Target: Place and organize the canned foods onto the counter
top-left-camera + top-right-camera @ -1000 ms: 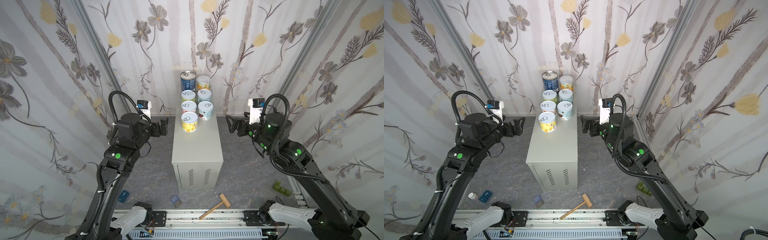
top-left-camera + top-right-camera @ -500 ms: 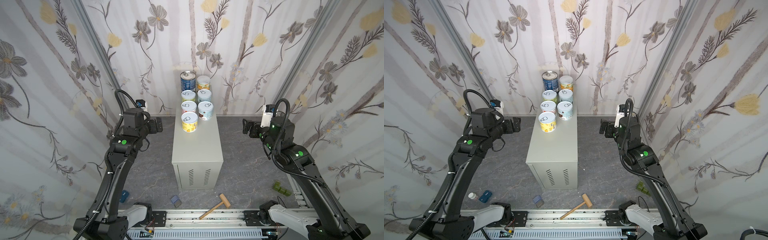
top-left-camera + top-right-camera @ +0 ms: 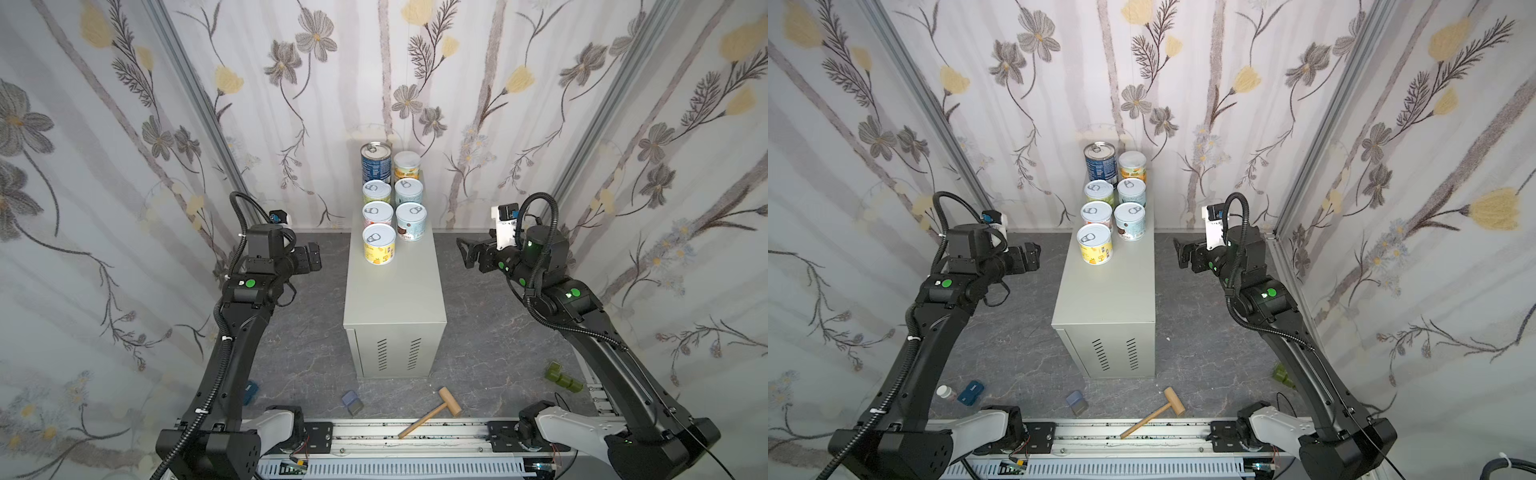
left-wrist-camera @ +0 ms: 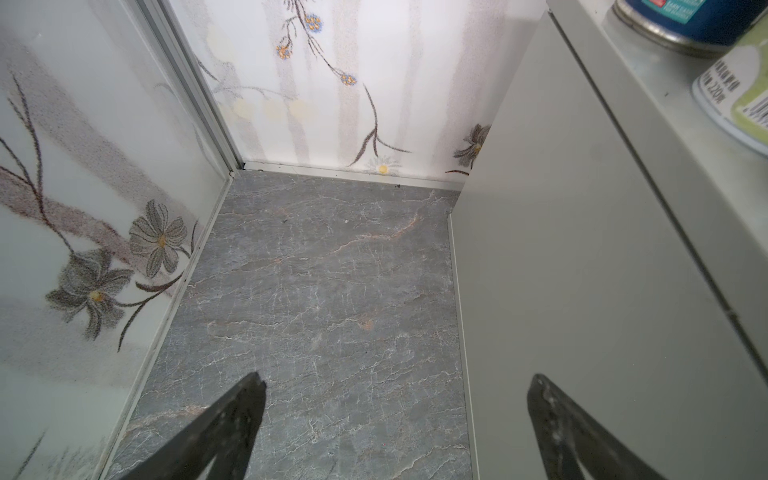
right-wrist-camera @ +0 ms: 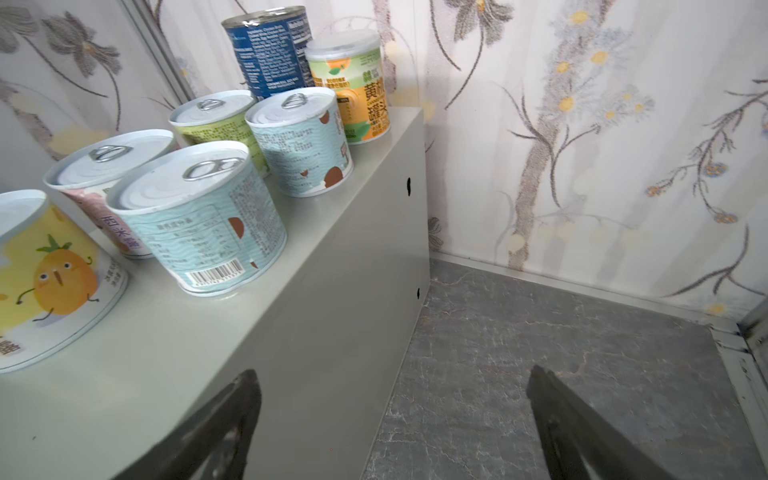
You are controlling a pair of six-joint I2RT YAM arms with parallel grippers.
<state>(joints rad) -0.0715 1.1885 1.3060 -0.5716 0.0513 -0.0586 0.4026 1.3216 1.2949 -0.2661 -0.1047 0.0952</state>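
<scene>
Come down a little; cans still in place.
Seven cans (image 3: 377, 212) stand in two rows at the far end of the desk (image 3: 395, 299); my left hand (image 3: 313, 257) and right hand (image 3: 463, 251), both spread wide and empty, have come down slightly to either side of it.

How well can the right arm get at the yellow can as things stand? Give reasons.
Probably yes. The right gripper is open and empty beside the counter; the yellow can stands foremost in the group, with bare counter top between them. The nearer teal can close by may crowd a grasp.
</scene>
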